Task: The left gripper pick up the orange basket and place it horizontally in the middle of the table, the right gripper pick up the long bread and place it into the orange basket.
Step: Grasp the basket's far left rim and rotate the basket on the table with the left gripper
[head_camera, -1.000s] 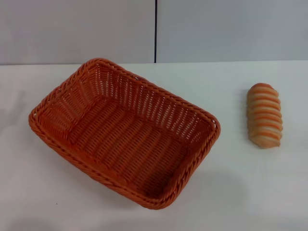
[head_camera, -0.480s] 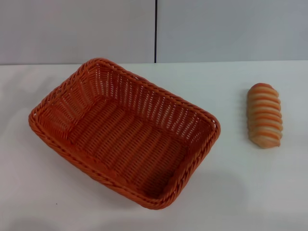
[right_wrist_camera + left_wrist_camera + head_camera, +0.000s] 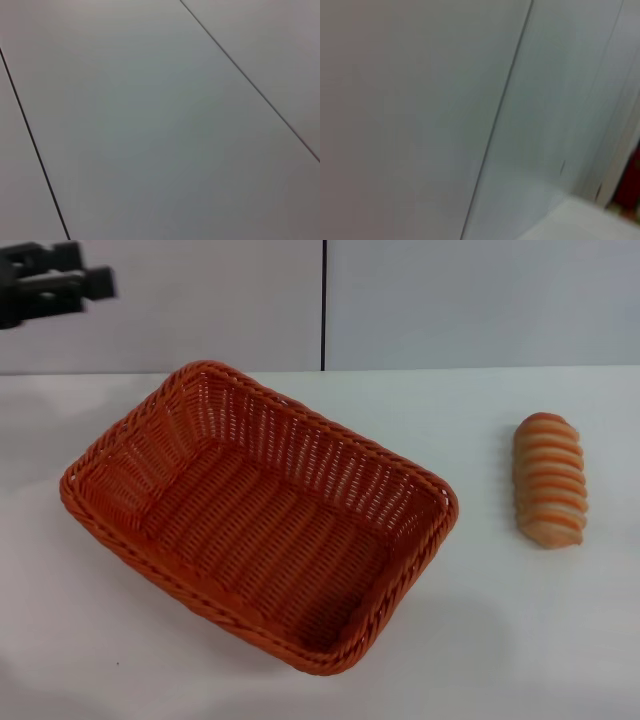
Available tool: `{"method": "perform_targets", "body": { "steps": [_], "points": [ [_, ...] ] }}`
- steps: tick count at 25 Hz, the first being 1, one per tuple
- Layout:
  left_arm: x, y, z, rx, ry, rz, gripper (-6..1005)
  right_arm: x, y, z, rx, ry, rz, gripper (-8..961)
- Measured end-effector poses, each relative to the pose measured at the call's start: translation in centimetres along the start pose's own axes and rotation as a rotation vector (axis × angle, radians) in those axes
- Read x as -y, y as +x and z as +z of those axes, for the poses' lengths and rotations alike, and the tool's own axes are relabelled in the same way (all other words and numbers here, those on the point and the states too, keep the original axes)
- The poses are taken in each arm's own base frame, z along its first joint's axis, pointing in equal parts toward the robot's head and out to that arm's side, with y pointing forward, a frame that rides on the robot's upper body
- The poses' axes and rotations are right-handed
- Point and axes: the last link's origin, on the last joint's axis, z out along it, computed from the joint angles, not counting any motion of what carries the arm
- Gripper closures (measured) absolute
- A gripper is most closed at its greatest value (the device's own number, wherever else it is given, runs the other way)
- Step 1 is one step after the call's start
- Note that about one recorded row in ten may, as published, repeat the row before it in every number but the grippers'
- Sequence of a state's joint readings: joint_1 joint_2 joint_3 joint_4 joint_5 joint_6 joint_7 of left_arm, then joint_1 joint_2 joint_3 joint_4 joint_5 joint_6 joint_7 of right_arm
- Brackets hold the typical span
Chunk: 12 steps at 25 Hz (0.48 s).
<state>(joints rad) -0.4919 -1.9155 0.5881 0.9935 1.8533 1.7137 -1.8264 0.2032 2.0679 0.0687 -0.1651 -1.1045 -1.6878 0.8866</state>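
Note:
The orange basket (image 3: 258,515) lies empty on the left half of the white table (image 3: 480,640), turned at a slant with one corner toward the front. The long bread (image 3: 549,480) rests on the table to the basket's right, well apart from it, its long axis running front to back. My left gripper (image 3: 93,270) shows at the far upper left in the head view, high above the table and behind the basket's left corner; its black fingers stand apart with nothing between them. The right gripper is out of view. Neither wrist view shows the basket or the bread.
A grey panelled wall (image 3: 450,300) with a dark vertical seam (image 3: 323,305) stands behind the table. Both wrist views show only wall panels and seams; a pale table corner (image 3: 580,220) edges into the left wrist view. Bare tabletop lies between basket and bread.
The left gripper has come into the head view at the upper left, where it was absent before. Basket and bread have not moved.

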Motion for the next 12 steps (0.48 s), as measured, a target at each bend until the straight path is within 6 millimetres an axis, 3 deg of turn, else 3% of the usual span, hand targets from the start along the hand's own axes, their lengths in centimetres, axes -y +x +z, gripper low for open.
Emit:
{"method": "perform_targets", "body": {
  "steps": [6,12],
  "points": [
    [0.1,1.1,3.5,0.147,0.034,0.040,202,0.1,0.0,-0.4,-0.004,0.010,0.000,456],
    [0.3,0.6,6.3,0.242,0.074,0.073,202,0.3,-0.1,-0.8,-0.008,0.020,-0.002,456]
  ]
}}
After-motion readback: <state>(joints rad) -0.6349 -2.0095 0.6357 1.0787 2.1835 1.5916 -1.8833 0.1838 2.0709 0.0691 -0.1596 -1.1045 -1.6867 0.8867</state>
